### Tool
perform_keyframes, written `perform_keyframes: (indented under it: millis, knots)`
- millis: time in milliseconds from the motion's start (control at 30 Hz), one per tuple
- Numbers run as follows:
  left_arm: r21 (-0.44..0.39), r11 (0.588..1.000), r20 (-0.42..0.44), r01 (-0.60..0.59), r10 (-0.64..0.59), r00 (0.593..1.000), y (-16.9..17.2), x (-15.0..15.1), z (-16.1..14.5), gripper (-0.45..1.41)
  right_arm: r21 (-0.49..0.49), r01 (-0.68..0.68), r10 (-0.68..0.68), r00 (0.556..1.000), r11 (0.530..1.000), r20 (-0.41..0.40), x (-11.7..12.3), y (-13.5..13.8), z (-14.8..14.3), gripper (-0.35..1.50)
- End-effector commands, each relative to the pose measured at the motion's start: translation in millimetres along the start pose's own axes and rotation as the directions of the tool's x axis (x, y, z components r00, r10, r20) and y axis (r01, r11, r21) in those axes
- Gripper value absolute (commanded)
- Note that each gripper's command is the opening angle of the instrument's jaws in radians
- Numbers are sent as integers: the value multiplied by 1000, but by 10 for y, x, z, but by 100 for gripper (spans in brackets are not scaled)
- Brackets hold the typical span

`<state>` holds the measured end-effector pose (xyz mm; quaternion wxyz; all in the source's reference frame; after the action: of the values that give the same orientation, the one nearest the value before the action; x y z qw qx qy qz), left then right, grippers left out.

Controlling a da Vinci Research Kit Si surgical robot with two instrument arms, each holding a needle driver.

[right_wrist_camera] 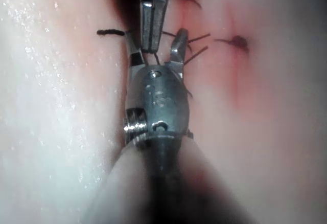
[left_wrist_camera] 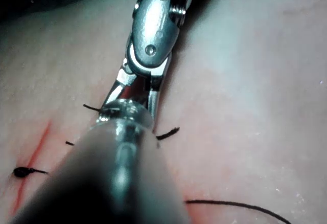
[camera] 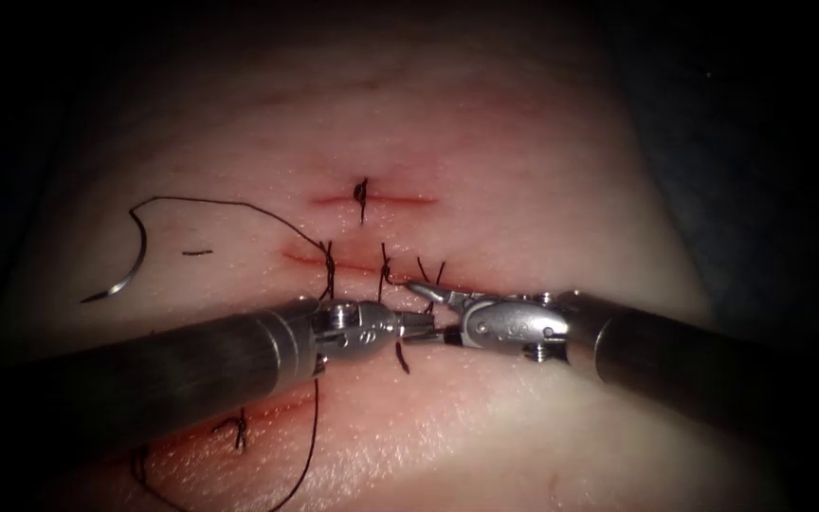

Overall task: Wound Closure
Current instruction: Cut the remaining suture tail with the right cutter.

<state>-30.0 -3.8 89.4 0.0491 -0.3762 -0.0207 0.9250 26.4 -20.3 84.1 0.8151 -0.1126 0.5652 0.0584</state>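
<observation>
You have pale pink tissue streaked with thin red fluid along the cuts. The thread and its knots are black; the curved needle is dark grey steel. Both tools are shiny silver at the tips, the left tool and the right tool alike, on dull grey shafts.

A surgical training bench in a lab: a pale slab of tissue lies lit against dark surroundings, scored with short red cuts tied with dark thread. A loose curved needle lies on it, and two metal wristed tools meet over the cuts
</observation>
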Motion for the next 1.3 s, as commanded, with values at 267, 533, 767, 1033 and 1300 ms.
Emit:
perform_keyframes:
  millis: [267, 533, 767, 1033, 1300]
  knots:
    - [9, 1000, 0, -4, 4, 1000, 5, 2, 7, -45, 14, 30, -29, 999, 999, -42, -5, 3, 25, 106]
    - [10, 1000, 0, -6, 6, 1000, 6, 1, 8, -45, -1, 74, -74, 996, 997, -45, 12, 8, 36, 104]
    - [-4, 1000, -9, -1, 1, 1000, -2, 2, -1, -45, 51, 128, -124, 990, 991, -68, -3, 0, 36, 108]
    - [-16, 1000, -25, 2, -2, 1000, -8, 4, 1, -45, 46, 154, -149, 984, 987, -96, -4, -1, 28, 121]
    - [-28, 1000, -48, -5, 3, 999, -7, 4, 2, -45, 24, 167, -164, 981, 986, -100, 10, 2, 43, 129]
